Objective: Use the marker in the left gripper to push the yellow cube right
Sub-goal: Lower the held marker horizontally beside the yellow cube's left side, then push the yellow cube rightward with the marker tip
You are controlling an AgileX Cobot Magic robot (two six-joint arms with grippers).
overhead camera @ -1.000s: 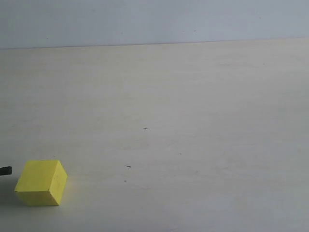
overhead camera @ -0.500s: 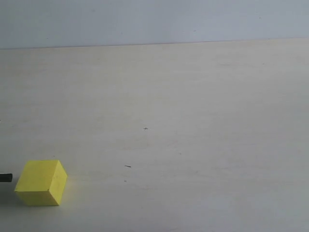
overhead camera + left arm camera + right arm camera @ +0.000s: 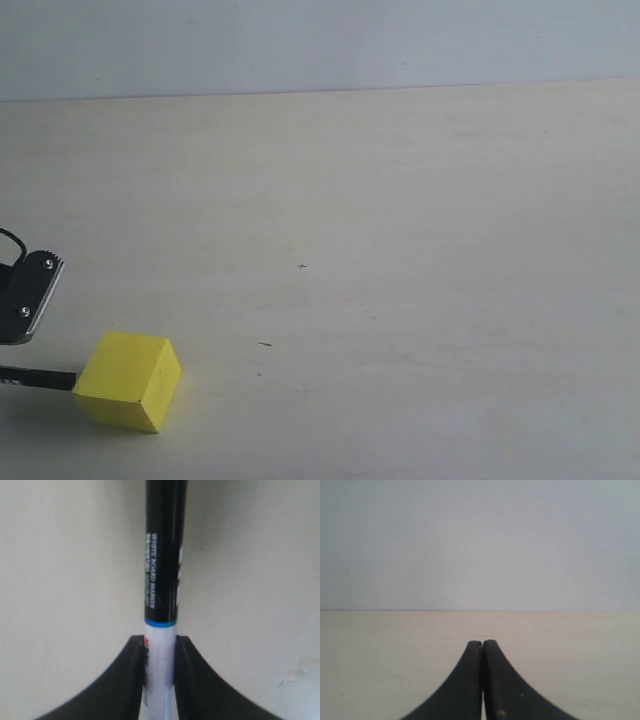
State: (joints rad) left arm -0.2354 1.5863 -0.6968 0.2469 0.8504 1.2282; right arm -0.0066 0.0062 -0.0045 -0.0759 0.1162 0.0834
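Pale tabletop (image 3: 400,200) — marker (image 3: 38,378) lies left-to-right, cap against yellow cube (image 3: 128,381).

My marker (image 3: 161,570) shows a glossy black plastic cap and a smooth white barrel. The cube (image 3: 128,381) is matt yellow, the table (image 3: 400,220) pale, smooth and matt. My left gripper (image 3: 160,647) is dull black, with bright metal screws (image 3: 48,263).

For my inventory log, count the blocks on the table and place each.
1. The yellow cube sits low on the left of the exterior view, with the marker at its left face. More could lie outside the frame.
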